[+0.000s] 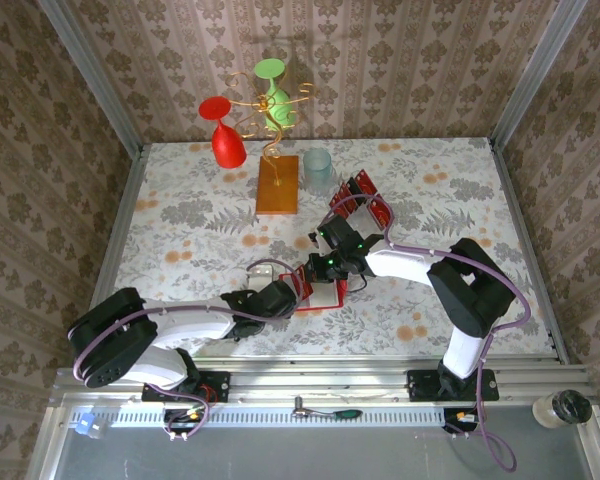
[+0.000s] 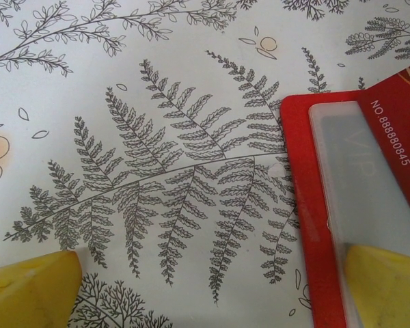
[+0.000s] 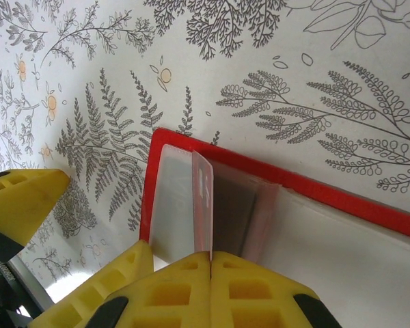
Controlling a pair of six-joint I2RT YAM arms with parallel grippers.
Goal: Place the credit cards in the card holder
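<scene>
The card holder (image 3: 212, 154) lies open on the table, a red border around a pale inside, and also appears under both grippers in the top view (image 1: 330, 297). My right gripper (image 3: 210, 263) is shut on a red credit card (image 3: 203, 205), held edge-on over the holder's left pocket. In the left wrist view the same card (image 2: 396, 130) shows its number above the holder's pale pocket (image 2: 342, 178). My left gripper (image 2: 212, 294) is open; one fingertip (image 2: 386, 287) rests on the holder's left part, the other on the table. More credit cards (image 1: 360, 203) sit in the clear stand.
A wire rack on an orange wooden base (image 1: 278, 185) carries a red glass (image 1: 225, 140) and a green glass (image 1: 275, 95) at the back. A pale tumbler (image 1: 318, 170) stands beside it. The table's walls close in the back and sides.
</scene>
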